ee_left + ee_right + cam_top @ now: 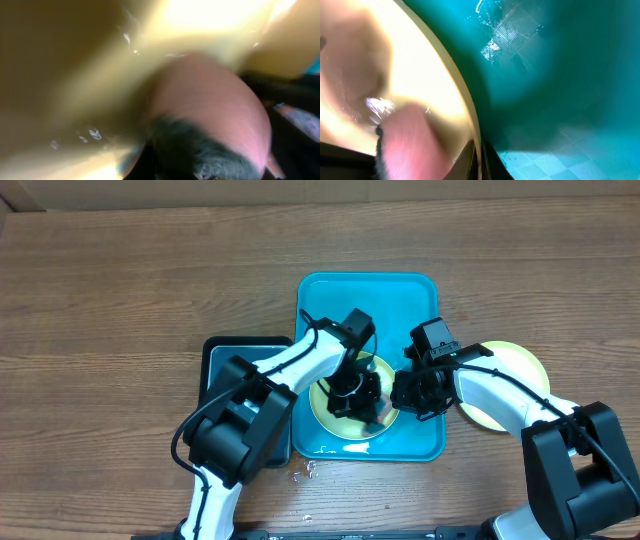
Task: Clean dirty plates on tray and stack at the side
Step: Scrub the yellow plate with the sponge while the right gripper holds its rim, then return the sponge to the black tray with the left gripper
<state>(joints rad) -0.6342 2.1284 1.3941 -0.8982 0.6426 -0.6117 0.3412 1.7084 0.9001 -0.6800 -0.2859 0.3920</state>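
Overhead: one tray (322, 298), two yellow-green plates (335, 420) (520, 362), one black basin (222, 352).

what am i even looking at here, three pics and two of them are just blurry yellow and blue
These are two robot arms at a wooden table, each ending in a two-finger gripper. The clear picture is taken from a fixed camera above. The two blurry ones come from cameras on the wrists, pressed very close to the work.

On the table lies a turquoise tray holding a pale yellow plate, with a black basin beside it and another plate off the tray to its right.

The left gripper is shut on a pink sponge with a dark scrubbing side, pressed onto the plate. The right gripper is shut at that plate's rim, apparently steadying it.
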